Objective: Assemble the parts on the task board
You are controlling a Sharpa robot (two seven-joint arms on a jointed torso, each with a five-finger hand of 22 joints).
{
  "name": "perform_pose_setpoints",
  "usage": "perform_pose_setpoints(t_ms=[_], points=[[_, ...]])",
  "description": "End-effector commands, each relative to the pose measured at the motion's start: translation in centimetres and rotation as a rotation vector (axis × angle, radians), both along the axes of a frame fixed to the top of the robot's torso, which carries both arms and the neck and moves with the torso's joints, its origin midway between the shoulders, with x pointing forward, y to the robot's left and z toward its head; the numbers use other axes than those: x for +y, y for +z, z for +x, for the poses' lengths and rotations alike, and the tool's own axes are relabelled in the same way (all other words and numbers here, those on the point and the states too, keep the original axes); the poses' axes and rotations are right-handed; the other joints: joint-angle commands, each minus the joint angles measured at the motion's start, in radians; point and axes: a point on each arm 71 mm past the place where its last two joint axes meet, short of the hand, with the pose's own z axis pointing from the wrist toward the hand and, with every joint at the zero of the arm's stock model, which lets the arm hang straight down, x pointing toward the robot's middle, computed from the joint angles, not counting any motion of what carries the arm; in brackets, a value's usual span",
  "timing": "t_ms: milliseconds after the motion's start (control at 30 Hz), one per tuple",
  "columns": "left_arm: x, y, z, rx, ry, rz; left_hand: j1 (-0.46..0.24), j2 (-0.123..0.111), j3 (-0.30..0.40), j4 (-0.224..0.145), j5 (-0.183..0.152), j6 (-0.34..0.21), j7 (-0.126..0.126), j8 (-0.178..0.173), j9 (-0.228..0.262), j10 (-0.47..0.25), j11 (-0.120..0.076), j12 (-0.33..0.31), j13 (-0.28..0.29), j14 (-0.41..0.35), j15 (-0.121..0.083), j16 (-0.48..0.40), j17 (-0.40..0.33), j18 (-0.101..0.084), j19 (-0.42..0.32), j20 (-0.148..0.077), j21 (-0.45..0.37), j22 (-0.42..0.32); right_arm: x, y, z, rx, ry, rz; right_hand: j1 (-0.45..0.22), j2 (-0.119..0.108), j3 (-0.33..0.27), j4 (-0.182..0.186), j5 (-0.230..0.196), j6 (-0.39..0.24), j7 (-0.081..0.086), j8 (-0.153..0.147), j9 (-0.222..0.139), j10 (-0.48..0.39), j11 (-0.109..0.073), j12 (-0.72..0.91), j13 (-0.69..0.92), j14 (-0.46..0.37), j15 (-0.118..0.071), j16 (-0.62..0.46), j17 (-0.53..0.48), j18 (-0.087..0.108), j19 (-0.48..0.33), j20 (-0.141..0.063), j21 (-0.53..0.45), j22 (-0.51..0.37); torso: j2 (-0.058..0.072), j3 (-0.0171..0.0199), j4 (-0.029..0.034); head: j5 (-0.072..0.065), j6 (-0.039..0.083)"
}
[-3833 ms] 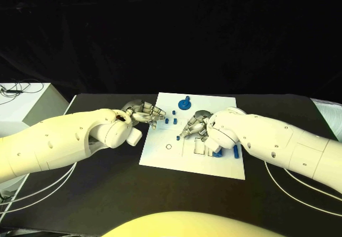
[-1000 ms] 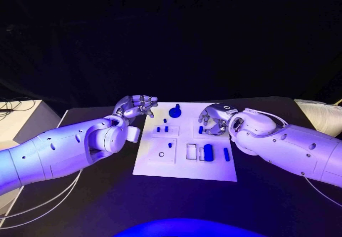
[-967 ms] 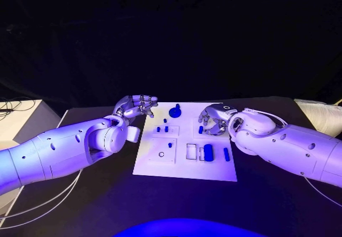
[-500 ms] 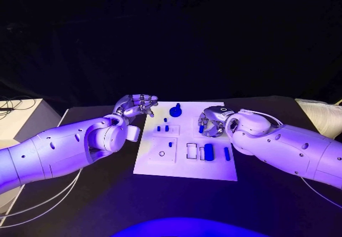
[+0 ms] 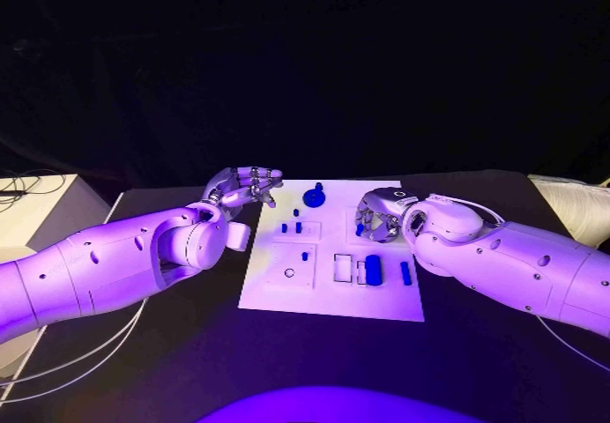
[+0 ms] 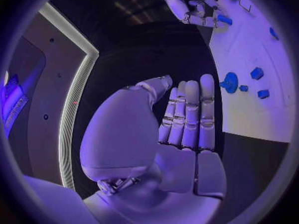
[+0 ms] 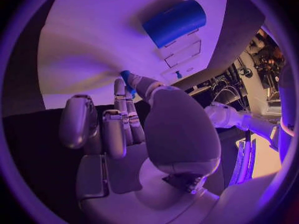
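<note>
The white task board (image 5: 328,295) lies in the middle of the table. My right hand (image 5: 377,214) hovers over its far right part and pinches a small blue part (image 7: 127,77) between thumb and fingertip; the left wrist view shows that part (image 6: 224,20) at the right hand (image 6: 187,5). My left hand (image 5: 248,187) hangs at the board's far left corner, fingers straight (image 6: 187,119), holding nothing. On the board are a round blue knob (image 5: 314,196), two small pegs (image 5: 291,228), a single peg (image 5: 305,256), a large blue block (image 5: 374,269) and a blue bar (image 5: 405,273).
A white box (image 5: 32,207) stands at the table's left edge and a pale coil (image 5: 578,207) at its right edge. White cables (image 5: 77,370) hang below the left arm. The near half of the board has a ring-shaped hole (image 5: 288,273) and empty slots (image 5: 343,268).
My right hand has moved to the right and a little away over the board with the small blue part in it. The left hand has moved up and away to the board's far left corner.
</note>
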Motion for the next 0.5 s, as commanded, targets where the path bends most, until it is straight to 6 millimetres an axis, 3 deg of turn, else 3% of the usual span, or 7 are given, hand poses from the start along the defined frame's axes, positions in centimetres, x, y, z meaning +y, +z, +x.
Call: perform_pose_setpoints(t_ms=[33, 267, 500], points=[[-0.14, 0.05, -0.01, 0.004, -0.004, -0.006, 0.007, 0.008, -0.003, -0.006, 0.005, 0.001, -0.003, -0.002, 0.002, -0.006, 0.0, 0.007, 0.002, -0.006, -0.003, 0.004, 0.001, 0.016, 0.009, -0.002, -0.004, -0.001, 0.26, 0.25, -0.19, -0.024, 0.005, 0.037, -0.003, 0.007, 0.009, -0.001, -0.004, 0.008, 0.0, 0.005, 0.004, 0.012, 0.001, 0.007, 0.003, 0.066, -0.006, 0.002, 0.09, -0.002, 0.069, -0.008, 0.003, 0.163, 0.0, -0.0002, 0.0002, 0.001, -0.002], [-0.07, 0.01, -0.03, 0.011, -0.005, -0.004, 0.011, 0.008, -0.002, -0.008, 0.005, 0.001, -0.003, -0.002, 0.002, -0.008, 0.0, 0.009, 0.003, -0.007, -0.003, 0.003, 0.001, 0.016, 0.01, -0.003, -0.004, -0.001, 0.23, 0.36, -0.27, -0.031, -0.012, 0.057, -0.018, -0.013, 0.006, 0.001, -0.007, 0.003, 0.002, -0.001, 0.004, 0.009, 0.003, 0.007, 0.003, 0.066, -0.006, 0.001, 0.089, -0.002, 0.069, -0.01, 0.001, 0.162, 0.001, -0.0004, -0.0002, 0.002, -0.003], [-0.04, -0.01, -0.04, 0.015, -0.006, -0.003, 0.015, 0.009, -0.002, -0.01, 0.005, 0.0, -0.003, -0.002, 0.002, -0.009, 0.0, 0.01, 0.004, -0.007, -0.003, 0.003, 0.001, 0.016, 0.011, -0.003, -0.004, -0.002, 0.16, 0.25, -0.29, -0.018, -0.022, 0.046, -0.048, -0.058, -0.005, 0.009, 0.003, -0.036, 0.019, -0.028, -0.005, -0.026, 0.019, -0.012, -0.005, 0.065, 0.007, -0.001, 0.086, -0.003, 0.068, -0.005, -0.008, 0.16, 0.0, -0.0007, -0.0002, 0.004, -0.003]])
